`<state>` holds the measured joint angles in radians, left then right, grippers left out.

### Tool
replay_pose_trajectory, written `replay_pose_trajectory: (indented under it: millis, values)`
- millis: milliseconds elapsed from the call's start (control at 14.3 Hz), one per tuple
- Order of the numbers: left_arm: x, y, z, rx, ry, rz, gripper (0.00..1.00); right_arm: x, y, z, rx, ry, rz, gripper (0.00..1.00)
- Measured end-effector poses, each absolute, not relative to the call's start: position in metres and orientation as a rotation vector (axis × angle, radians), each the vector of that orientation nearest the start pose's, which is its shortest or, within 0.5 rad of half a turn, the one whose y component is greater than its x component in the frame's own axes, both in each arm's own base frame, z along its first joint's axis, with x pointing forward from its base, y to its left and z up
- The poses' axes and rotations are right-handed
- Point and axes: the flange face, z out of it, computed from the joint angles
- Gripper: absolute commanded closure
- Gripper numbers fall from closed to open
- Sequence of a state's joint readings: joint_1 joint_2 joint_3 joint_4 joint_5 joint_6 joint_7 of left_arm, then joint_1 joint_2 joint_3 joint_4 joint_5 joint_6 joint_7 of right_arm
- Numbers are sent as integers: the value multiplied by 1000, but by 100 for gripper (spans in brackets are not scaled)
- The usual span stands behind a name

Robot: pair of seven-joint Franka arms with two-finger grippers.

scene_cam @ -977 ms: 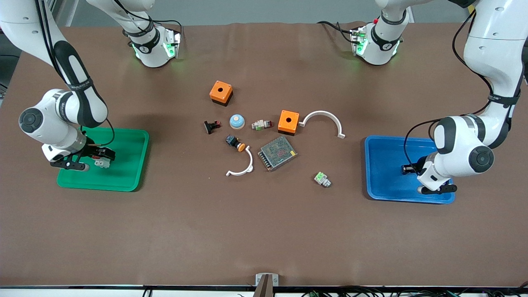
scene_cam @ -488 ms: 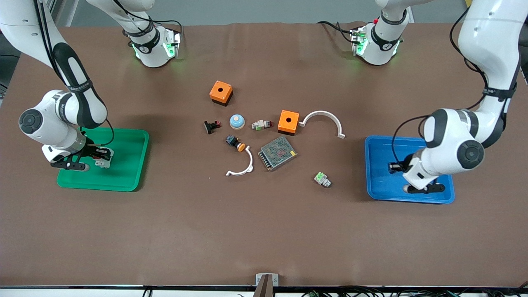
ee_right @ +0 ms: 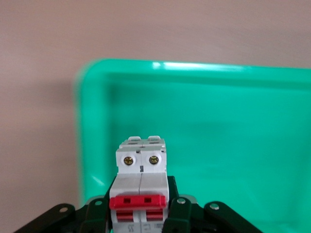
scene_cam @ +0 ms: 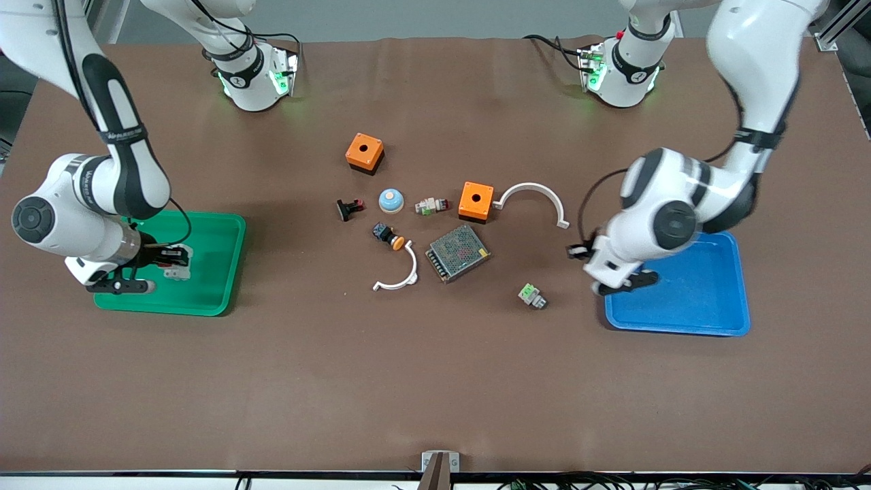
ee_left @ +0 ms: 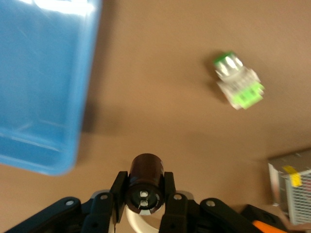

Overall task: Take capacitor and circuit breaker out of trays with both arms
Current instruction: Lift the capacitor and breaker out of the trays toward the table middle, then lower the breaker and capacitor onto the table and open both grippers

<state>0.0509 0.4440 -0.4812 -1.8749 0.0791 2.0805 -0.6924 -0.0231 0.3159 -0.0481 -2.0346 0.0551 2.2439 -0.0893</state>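
Note:
My left gripper (scene_cam: pixel 578 253) is shut on the capacitor (ee_left: pixel 146 178), a small dark cylinder. It hangs over bare table just off the blue tray (scene_cam: pixel 694 299), on the side toward the table's middle. The tray's rim shows in the left wrist view (ee_left: pixel 39 97), and so do the gripper's jaws (ee_left: pixel 145 189). My right gripper (scene_cam: pixel 170 260) is shut on the breaker (ee_right: pixel 142 170), a white-grey block with red levers. It holds the breaker (scene_cam: pixel 179 267) low over the green tray (scene_cam: pixel 218 272). The tray's corner shows in the right wrist view (ee_right: pixel 233 121) behind the gripper (ee_right: pixel 142 206).
A green-and-white connector (scene_cam: pixel 531 295) lies on the table close to my left gripper, also in the left wrist view (ee_left: pixel 238 82). A metal mesh box (scene_cam: pixel 458 252), two orange boxes (scene_cam: pixel 475 201), two white arcs (scene_cam: pixel 534 197) and small buttons sit mid-table.
My left arm has swung from over the blue tray toward the table's middle, carrying the capacitor past the tray's edge. My right gripper has shifted only slightly over the green tray.

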Motion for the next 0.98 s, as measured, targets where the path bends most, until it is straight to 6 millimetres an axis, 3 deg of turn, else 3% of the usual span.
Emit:
replay_pose_trajectory:
  millis: [209, 419, 558, 698, 767, 837, 907, 977]
  values:
    - [544, -281, 270, -3100, -438, 368, 100, 581, 81, 286, -3096, 145, 140, 100]
    - [535, -299, 242, -3070, -468, 339, 100, 559, 202, 272, -3095, 244, 81, 100]
    - [535, -299, 218, -3059, -490, 332, 100, 547, 254, 252, -3101, 232, 78, 100]
    - [535, -299, 197, -3066, -524, 341, 96, 547, 279, 237, -3107, 196, 76, 100]
    - [535, -299, 190, -3067, -538, 349, 83, 548, 289, 231, -3110, 176, 76, 100]
    - [536, -298, 191, -3067, -546, 347, 61, 549, 297, 226, -3111, 164, 78, 100]
    - [536, -298, 191, -3067, -549, 346, 18, 549, 305, 221, -3111, 160, 77, 100]
    - [536, -298, 190, -3066, -553, 349, 0, 549, 311, 216, -3109, 162, 69, 100]
